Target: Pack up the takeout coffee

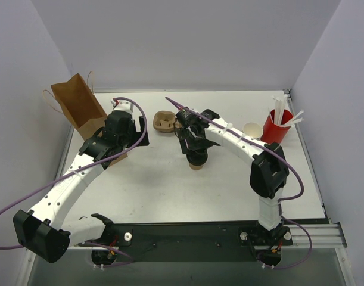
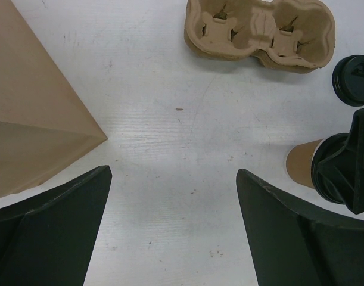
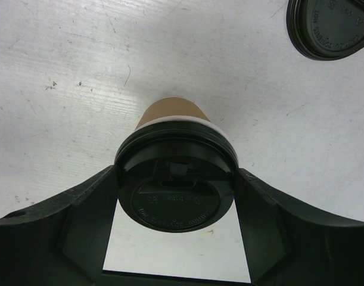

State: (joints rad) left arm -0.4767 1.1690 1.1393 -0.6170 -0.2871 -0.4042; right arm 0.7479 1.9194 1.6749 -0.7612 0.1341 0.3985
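Observation:
The takeout coffee [image 3: 173, 116], a brown paper cup with a black lid, is upright at the table's middle [image 1: 198, 163]. My right gripper [image 3: 176, 174] is shut on it, one finger pressing each side of the lid rim. In the top view the right gripper [image 1: 196, 155] covers the cup from above. The left wrist view has the cup [image 2: 302, 164] at its right edge. My left gripper [image 2: 173, 173] hangs open over bare table, left of the cup and next to the brown paper bag [image 1: 78, 106].
A moulded pulp cup carrier [image 1: 164, 123] lies behind the cup, with a loose black lid [image 3: 330, 27] beside it. A red cup with white sticks [image 1: 276, 126] and tan paper cups [image 1: 252, 129] stand at the back right. The bag [image 2: 27, 119] lies at the back left.

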